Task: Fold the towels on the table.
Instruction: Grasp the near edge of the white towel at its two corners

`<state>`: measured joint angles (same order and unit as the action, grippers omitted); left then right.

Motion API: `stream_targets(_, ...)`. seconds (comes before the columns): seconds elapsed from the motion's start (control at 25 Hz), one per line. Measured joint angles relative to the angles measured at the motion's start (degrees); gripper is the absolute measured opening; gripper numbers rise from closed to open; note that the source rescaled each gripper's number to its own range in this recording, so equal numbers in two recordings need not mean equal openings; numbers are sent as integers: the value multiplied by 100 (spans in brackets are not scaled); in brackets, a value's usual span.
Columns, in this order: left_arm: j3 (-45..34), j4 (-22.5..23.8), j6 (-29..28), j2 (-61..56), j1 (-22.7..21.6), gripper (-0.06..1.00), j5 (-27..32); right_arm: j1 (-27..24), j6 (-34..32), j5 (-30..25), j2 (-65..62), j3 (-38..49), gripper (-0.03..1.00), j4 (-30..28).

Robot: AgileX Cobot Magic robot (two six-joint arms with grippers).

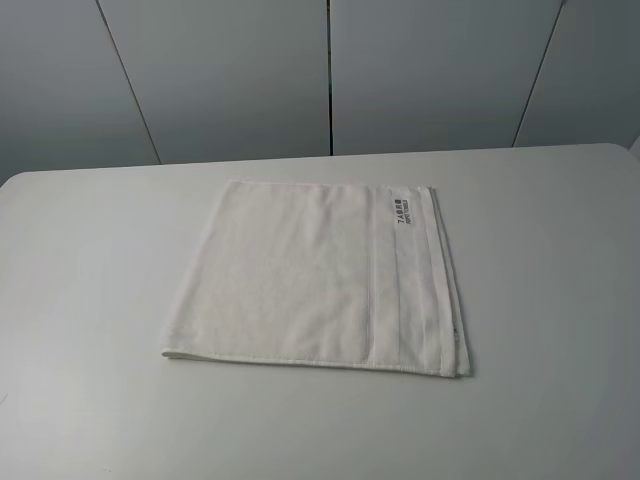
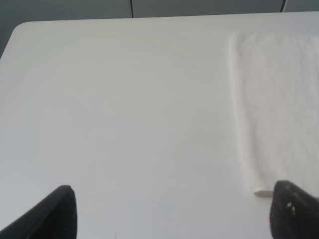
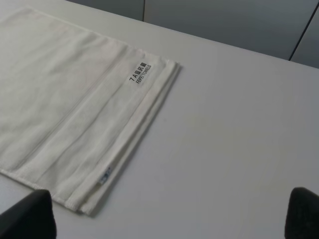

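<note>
Spread wide, nothing held: left gripper (image 2: 174, 219), right gripper (image 3: 167, 219); towel (image 1: 310, 270) laid flat on table (image 1: 90, 300), ahead of both jaws, corner near one finger of each; risk judged: only top layer pinched at layered edge, fold skewed.

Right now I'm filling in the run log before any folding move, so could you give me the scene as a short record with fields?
towel: white, lying flat near the table's middle, right edge looks layered
label: dark print, by the towel's far right corner
table: white, rounded corners
left jaws: open, holding nothing, by the towel's near left corner
right jaws: open, holding nothing, near the towel's right edge
</note>
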<state>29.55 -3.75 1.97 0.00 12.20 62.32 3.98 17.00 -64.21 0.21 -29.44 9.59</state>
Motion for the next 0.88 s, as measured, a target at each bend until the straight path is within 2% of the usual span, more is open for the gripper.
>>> stream_targets(0.88, 0, 0, 0, 0, 0, 100, 0, 0, 0, 0, 0, 0, 100, 0)
